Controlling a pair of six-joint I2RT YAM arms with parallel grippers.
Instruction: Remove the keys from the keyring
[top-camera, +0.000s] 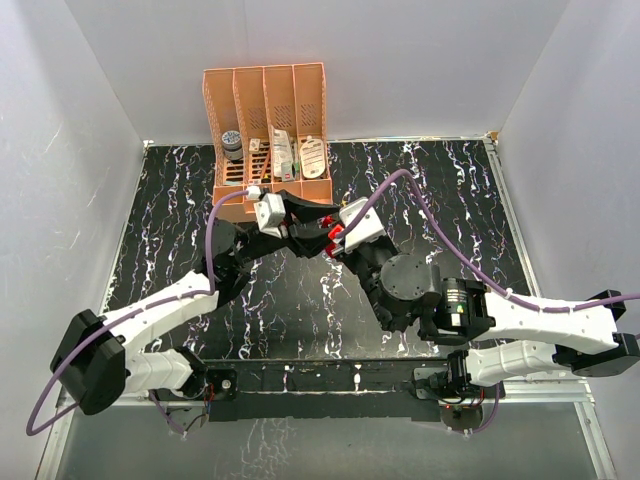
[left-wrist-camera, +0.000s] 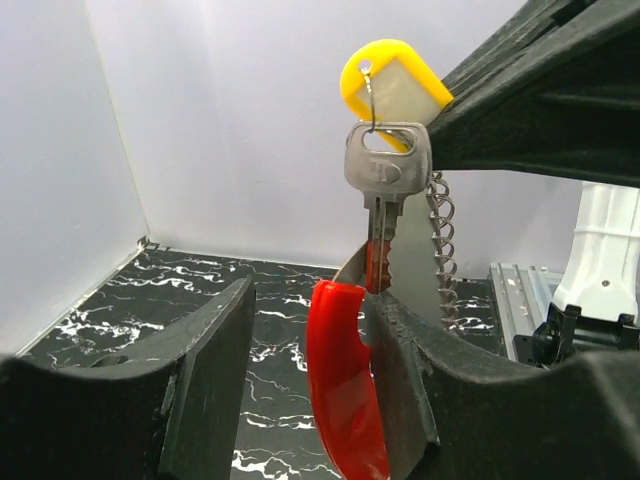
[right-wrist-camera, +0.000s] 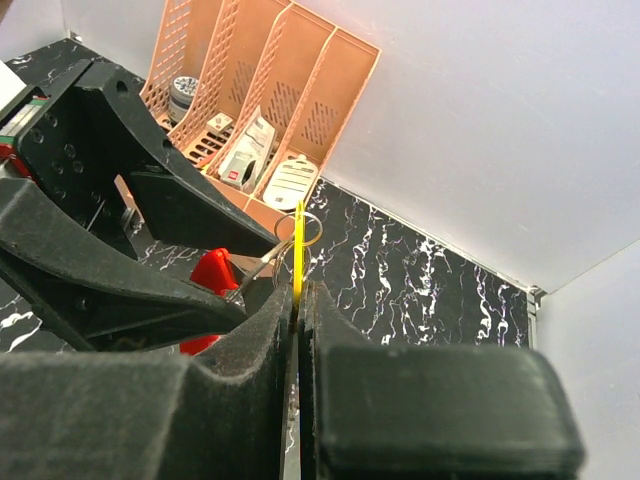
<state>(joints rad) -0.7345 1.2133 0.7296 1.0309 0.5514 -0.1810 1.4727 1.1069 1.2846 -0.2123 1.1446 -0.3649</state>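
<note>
My right gripper (right-wrist-camera: 298, 295) is shut on the edge of a flat yellow tag (right-wrist-camera: 299, 250) and holds it up above the table. In the left wrist view that yellow tag (left-wrist-camera: 395, 85) has a white label. The thin wire keyring (left-wrist-camera: 370, 100) passes through it. A silver key (left-wrist-camera: 385, 170) hangs from the ring, with a small chain (left-wrist-camera: 440, 240) beside it. Below hangs a red tag (left-wrist-camera: 345, 390), standing between the fingers of my left gripper (left-wrist-camera: 312, 300). It leans on the right finger (left-wrist-camera: 405, 380), with a gap to the left one. In the top view both grippers meet at the table's middle (top-camera: 325, 235).
An orange file rack (top-camera: 268, 130) with several small items stands at the back against the white wall. White walls close the black marbled table (top-camera: 450, 190) on three sides. A metal rail (left-wrist-camera: 520, 300) runs along the right edge.
</note>
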